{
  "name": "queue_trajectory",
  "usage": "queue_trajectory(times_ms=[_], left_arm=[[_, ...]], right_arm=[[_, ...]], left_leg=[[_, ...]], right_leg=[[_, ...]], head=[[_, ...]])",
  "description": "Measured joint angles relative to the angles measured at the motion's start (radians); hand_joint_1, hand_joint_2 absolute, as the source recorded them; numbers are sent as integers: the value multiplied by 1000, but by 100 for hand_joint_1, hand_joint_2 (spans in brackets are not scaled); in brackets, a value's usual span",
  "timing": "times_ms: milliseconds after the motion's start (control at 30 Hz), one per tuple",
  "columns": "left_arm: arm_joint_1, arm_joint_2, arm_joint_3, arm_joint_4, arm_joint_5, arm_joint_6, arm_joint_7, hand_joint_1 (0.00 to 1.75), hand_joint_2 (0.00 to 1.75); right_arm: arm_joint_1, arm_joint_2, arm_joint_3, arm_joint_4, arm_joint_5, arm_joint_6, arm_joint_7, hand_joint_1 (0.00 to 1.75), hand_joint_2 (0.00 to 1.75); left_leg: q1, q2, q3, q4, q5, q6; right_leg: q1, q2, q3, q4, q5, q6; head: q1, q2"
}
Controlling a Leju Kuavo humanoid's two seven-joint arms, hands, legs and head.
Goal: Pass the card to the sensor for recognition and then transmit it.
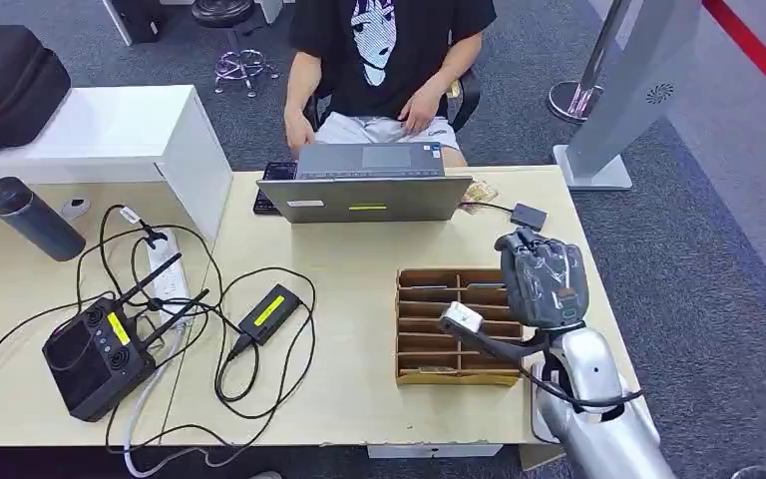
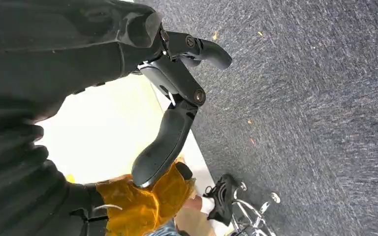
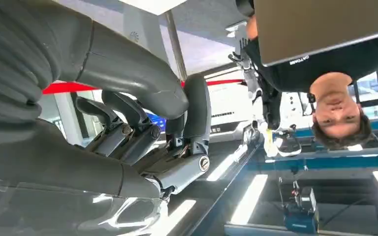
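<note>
Cardboard dividers make up the brown slotted organiser (image 1: 456, 327) on the near right of the pale desk (image 1: 359, 259), and the cards for this task presumably stand edge-up in its slots; none shows clearly enough to be sure. The right hand (image 1: 544, 277) is raised above the organiser's right end, fingers curled loosely with nothing visible between them in the right wrist view, where the fingers (image 3: 128, 125) bend inward on air. The left hand (image 2: 177, 98) hangs beside the desk over grey carpet, fingers apart and holding nothing.

A card would likely be thin, light, stiff and slick, apt to slide from a loose grip. Its exposed top edge is the sensible place to pinch, thumb against fingers on the flat faces, lifting straight out of the slot.

A person (image 1: 389, 60) sits behind a grey laptop (image 1: 364, 185) at the far edge.
</note>
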Motion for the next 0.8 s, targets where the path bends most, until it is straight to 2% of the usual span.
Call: queue_trajectory(times_ms=[133, 167, 200, 233, 467, 800], left_arm=[[0, 0, 0, 0, -5, 0, 0, 0, 175], [0, 0, 0, 0, -6, 0, 0, 0, 175], [0, 0, 0, 0, -6, 0, 0, 0, 175], [0, 0, 0, 0, -7, 0, 0, 0, 175], [-1, 0, 10, 0, -21, -7, -4, 0, 175], [-2, 0, 16, 0, -32, -10, -8, 0, 175]], right_arm=[[0, 0, -1, -21, 10, -17, 1, 175, 175], [0, 0, -2, -28, 11, -17, 1, 138, 175], [0, 0, -2, -35, 10, -15, 1, 23, 175], [0, 0, -2, -42, 6, -12, 1, 0, 175], [-11, 0, 7, -16, -60, 113, -36, 0, 175], [-45, 0, 35, 78, -72, 125, -44, 0, 175]], left_leg=[[0, 0, 0, 0, 0, 0], [0, 0, 0, 0, 0, 0], [0, 0, 0, 0, 0, 0], [0, 0, 0, 0, 0, 0], [0, 0, 0, 0, 0, 0], [0, 0, 0, 0, 0, 0]], right_leg=[[0, 0, 0, 0, 0, 0], [0, 0, 0, 0, 0, 0], [0, 0, 0, 0, 0, 0], [0, 0, 0, 0, 0, 0], [0, 0, 0, 0, 0, 0], [0, 0, 0, 0, 0, 0]], head=[[0, 0], [0, 0], [0, 0], [0, 0], [0, 0], [0, 0]])
